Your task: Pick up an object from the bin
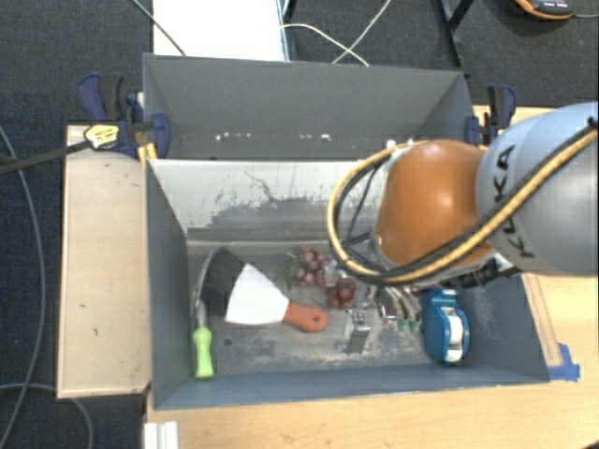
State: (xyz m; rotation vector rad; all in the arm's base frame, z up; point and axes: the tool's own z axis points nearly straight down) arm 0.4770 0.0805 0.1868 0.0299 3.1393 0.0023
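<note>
My gripper (359,331) hangs under the orange wrist cover, low over the bin floor right of the middle. Just up and to its left lies a dark red bunch of toy grapes (326,277). A paint brush (256,299) with an orange handle lies to the left, its handle end pointing toward the gripper. A blue tape measure (445,331) sits to the gripper's right, near the bin's front right corner. I see nothing held in the gripper.
A green-handled tool (202,350) lies along the left wall at the front. The brush's black bristles are at the left end of its white part. The arm and its cables cover the bin's right rear part.
</note>
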